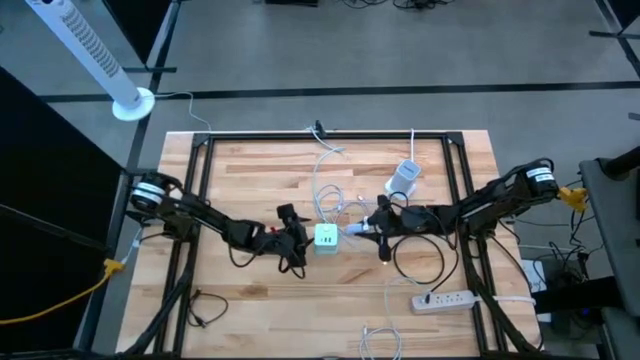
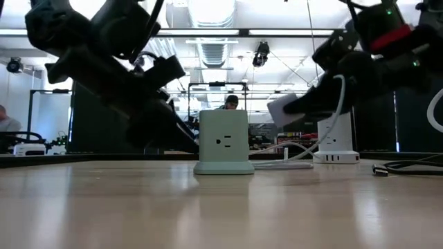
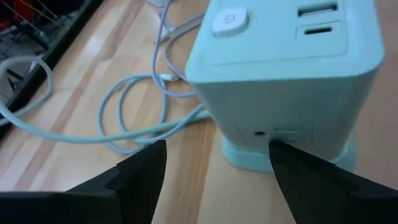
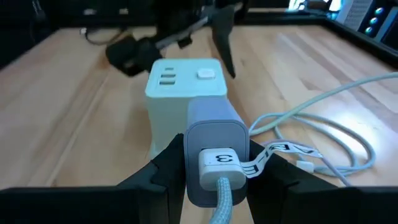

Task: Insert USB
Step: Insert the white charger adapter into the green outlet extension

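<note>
Green power cube (image 1: 326,237): 1; white charger (image 4: 214,152): 1; end effectors: 2

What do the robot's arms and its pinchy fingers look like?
Both arms are dark, almost black, and made of chunky jointed pieces with black cables looping along them. The left gripper and the right gripper each end in two flat, wedge-shaped black fingers. In the low view, the right arm wears a red band and a tiny green light.
</note>
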Controlling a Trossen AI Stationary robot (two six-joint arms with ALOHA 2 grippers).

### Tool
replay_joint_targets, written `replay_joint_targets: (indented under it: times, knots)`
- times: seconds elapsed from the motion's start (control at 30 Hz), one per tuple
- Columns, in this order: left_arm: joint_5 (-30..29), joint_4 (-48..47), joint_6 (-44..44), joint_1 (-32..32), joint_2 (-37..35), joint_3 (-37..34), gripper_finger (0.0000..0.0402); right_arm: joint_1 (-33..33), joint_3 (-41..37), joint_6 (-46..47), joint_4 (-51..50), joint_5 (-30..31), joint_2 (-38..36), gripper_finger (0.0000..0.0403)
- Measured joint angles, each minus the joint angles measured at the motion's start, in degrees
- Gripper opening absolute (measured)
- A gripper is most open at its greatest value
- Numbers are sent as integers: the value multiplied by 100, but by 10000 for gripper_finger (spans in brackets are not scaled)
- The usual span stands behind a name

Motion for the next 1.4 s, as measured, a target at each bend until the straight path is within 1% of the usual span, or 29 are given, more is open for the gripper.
replay_joint_targets:
  times: [0.1, 0.2, 0.33, 0.5, 0.57, 0.6, 0.77, 1.1, 1.23, 1.4]
  knots:
    - [6, 10, -251, 0, -4, -119, 274, 0, -140, 206, 378, 43, 285, 115]
    - [14, 14, -387, 0, 21, -183, 274, 18, -158, 361, 844, 42, 792, 115]
    - [19, -8, -403, 0, 31, -213, 274, 66, -59, 357, 1824, 33, 1659, 115]
    - [96, 24, -438, 0, 39, -211, 274, 63, -38, 493, 3340, 39, 2738, 115]
    - [189, 37, -507, -2, 52, -229, 274, 63, -37, 630, 3751, 39, 3074, 115]
    - [234, 10, -530, -2, 52, -244, 274, 63, -5, 683, 3748, 39, 3183, 115]
    - [323, 25, -536, -2, 85, -246, 274, 115, 278, 709, 3754, -74, 3458, 115]
    - [466, 38, -705, -4, 83, -319, 274, 140, 395, 715, 3750, 87, 3437, 115]
    - [579, 85, -869, -9, 83, -442, 274, 164, 334, 834, 3769, 102, 3396, 115]
    - [580, 344, -1197, -9, 104, -625, 274, 190, 112, 945, 3761, 357, 3337, 115]
